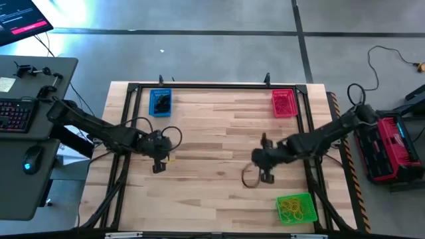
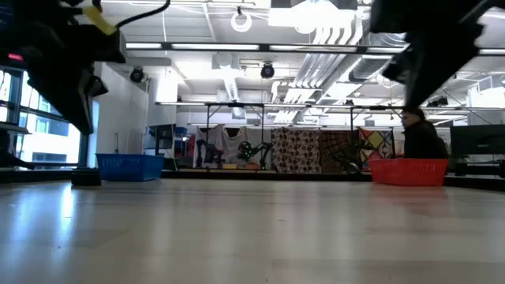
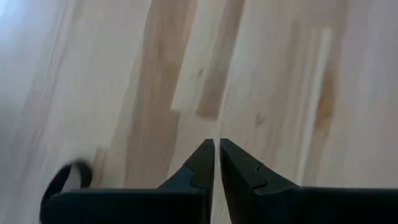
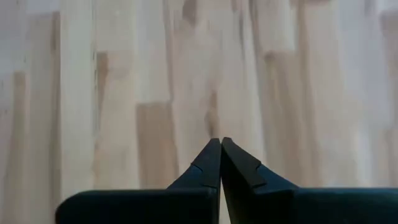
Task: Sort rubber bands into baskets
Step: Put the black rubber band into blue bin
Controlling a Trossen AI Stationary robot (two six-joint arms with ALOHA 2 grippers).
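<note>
Three baskets stand on the wooden table. The blue one at the far left holds black rubber bands. The red one at the far right holds red bands. The green one at the near right holds yellow bands. My left gripper hangs over bare wood left of the middle, its fingers shut but for a thin slit, with nothing between them. My right gripper hangs over bare wood right of the middle, shut and empty. The low view shows the blue basket and the red basket at the far edge.
A black frame runs along the table's far edge and sides. A dark loop shows beside my right gripper; band or cable, I cannot tell. A desk with a keyboard stands left of the table, and a red and black case stands to its right.
</note>
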